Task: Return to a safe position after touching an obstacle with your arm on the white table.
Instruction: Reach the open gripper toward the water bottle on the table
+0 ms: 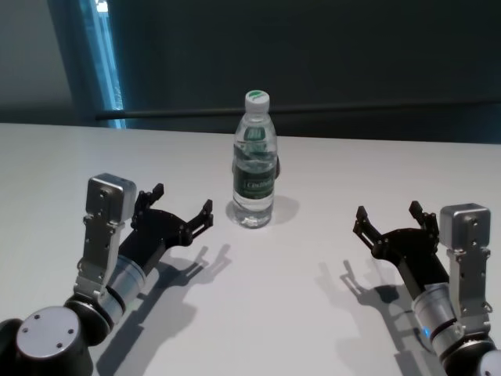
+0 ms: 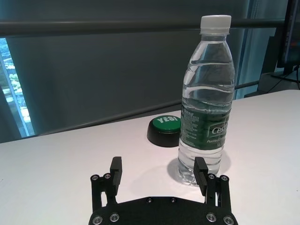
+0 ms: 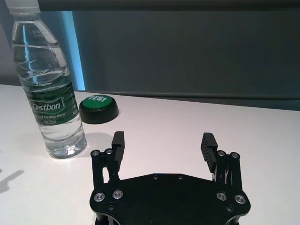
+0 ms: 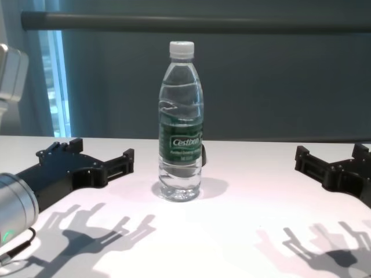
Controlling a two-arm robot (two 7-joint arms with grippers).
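White table (image 1: 329,196), bottle (image 1: 255,160) upright mid, dark wall behind, L end effector (image 1: 183,208) & R end effector (image 1: 387,219) both spread, empty

Bottle (image 1: 254,164): clear plastic, white cap, dark green label with white "Cestbon" lettering. Worktop (image 1: 329,204): plain white, grey shadows under both arms. Button (image 2: 164,130) behind bottle: black base, green top, white "YES" text. Left hand (image 1: 182,210) and right hand (image 1: 389,218): matte black fingers, silver screws, silver-grey wrist housings. Backdrop dark grey.
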